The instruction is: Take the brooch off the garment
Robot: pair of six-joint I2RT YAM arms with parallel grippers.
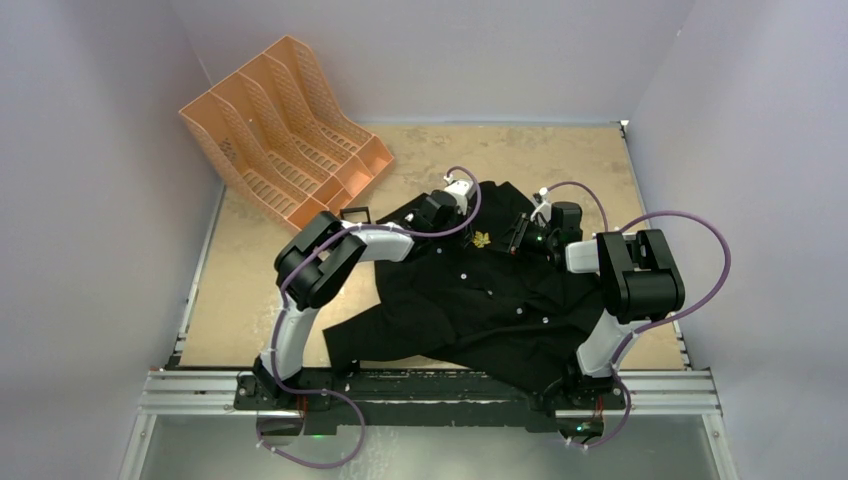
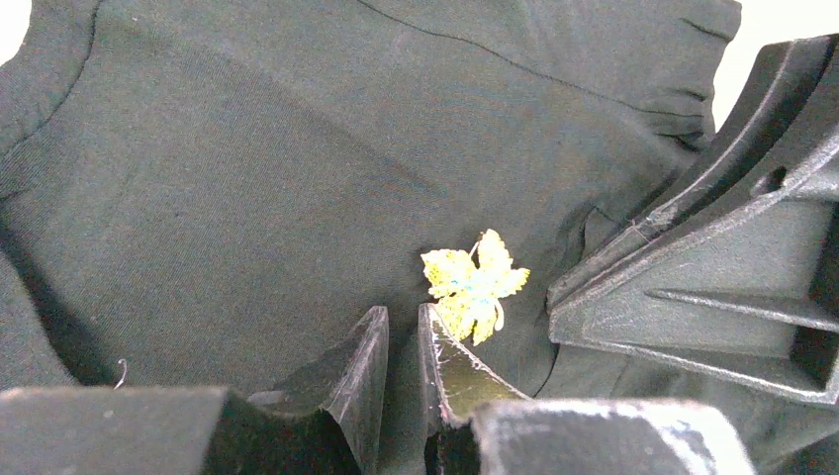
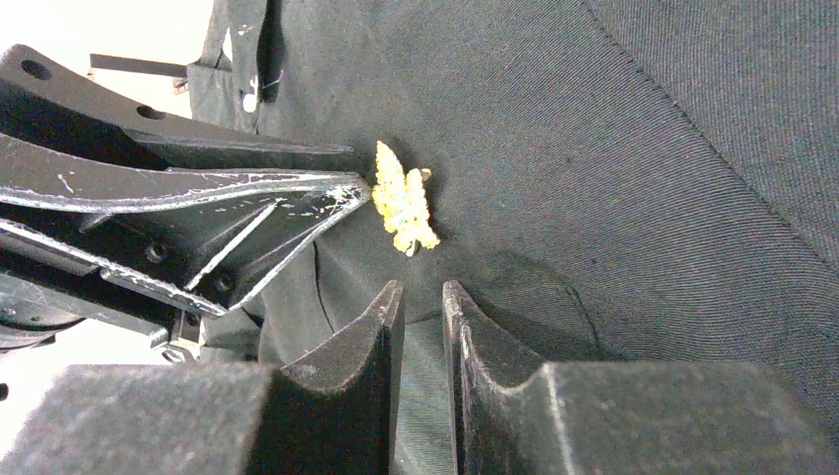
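The black garment (image 1: 480, 300) lies spread on the table, collar to the far side. The gold leaf brooch (image 1: 483, 239) is pinned on its chest. My left gripper (image 1: 463, 231) is just left of the brooch and my right gripper (image 1: 512, 238) just right of it. In the left wrist view the jaws (image 2: 401, 312) stand nearly together with an empty gap between them, the brooch (image 2: 475, 285) just beyond the right fingertip. In the right wrist view the gripper (image 3: 422, 287) stands part open over the garment (image 3: 643, 178) below the brooch (image 3: 404, 198).
An orange slotted file rack (image 1: 285, 125) stands at the far left of the tan table (image 1: 240, 290). A small black frame-like item (image 1: 353, 213) lies beside the left arm. Grey walls close in on three sides. The left gripper's tip (image 3: 346, 193) touches the brooch's edge.
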